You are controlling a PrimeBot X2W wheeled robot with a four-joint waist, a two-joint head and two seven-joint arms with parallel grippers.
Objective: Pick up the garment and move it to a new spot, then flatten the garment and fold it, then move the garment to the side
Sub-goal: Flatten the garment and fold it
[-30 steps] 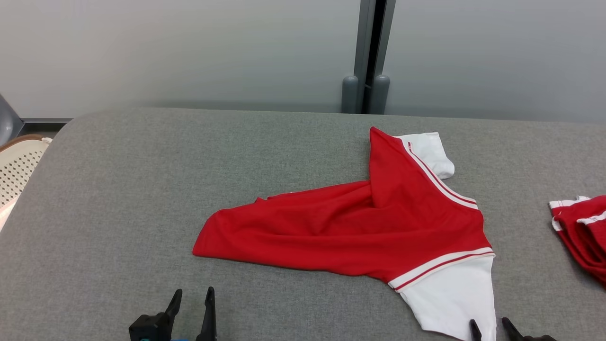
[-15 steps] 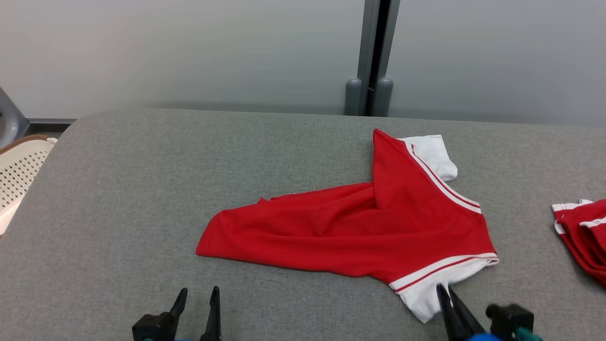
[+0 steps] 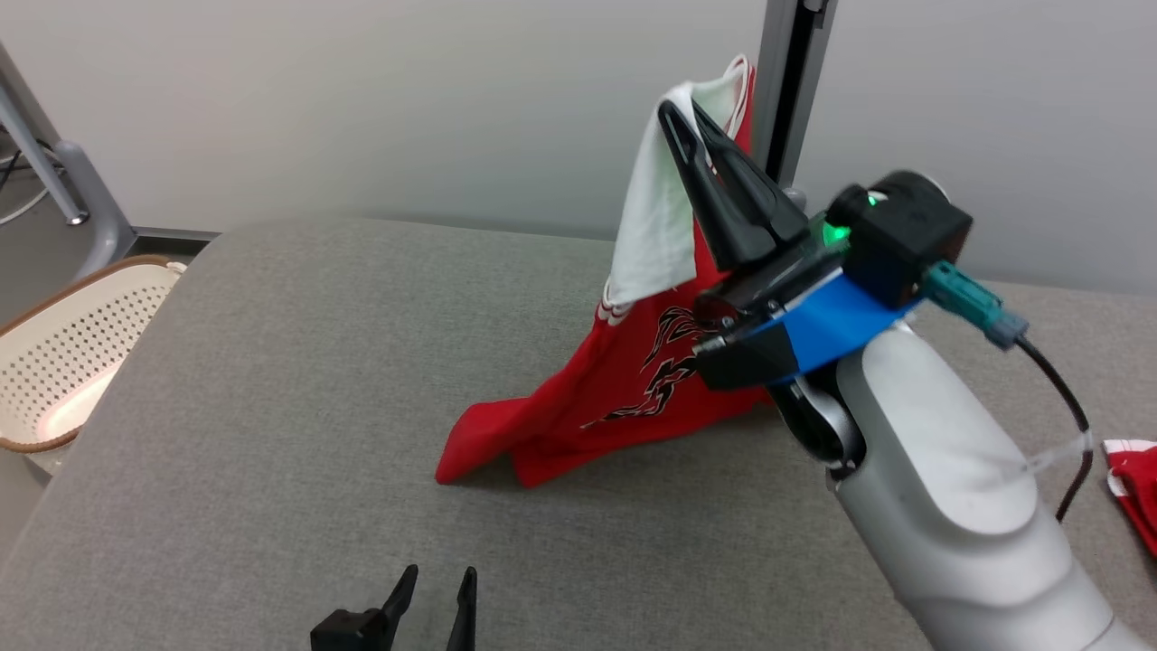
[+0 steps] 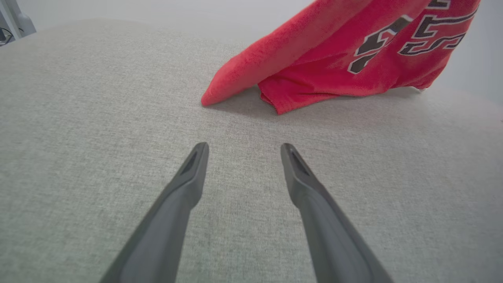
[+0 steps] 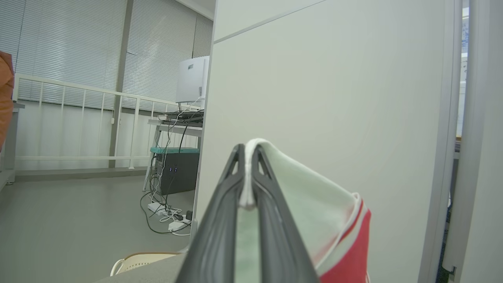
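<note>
The garment (image 3: 633, 380) is a red jersey with white sleeves and black lettering. My right gripper (image 3: 680, 116) is shut on its white sleeve and holds it high above the grey table (image 3: 271, 380). The jersey hangs down from there, and its red hem still rests on the table. In the right wrist view the white sleeve (image 5: 298, 188) is pinched between the right gripper (image 5: 247, 151) fingers. My left gripper (image 3: 441, 579) stands open low over the table's front, empty. In the left wrist view the left gripper (image 4: 243, 147) points at the garment's red hem (image 4: 314, 70), a short way off.
A white perforated basket (image 3: 63, 362) stands off the table's left edge. Another red and white garment (image 3: 1134, 479) lies at the table's right edge. A grey partition wall with a dark post (image 3: 786, 81) runs behind the table.
My right gripper shut on the white sleeve at the table's front right and lifted it high, pulling the jersey up off the table. The head camera has shifted. The left gripper stays open.
</note>
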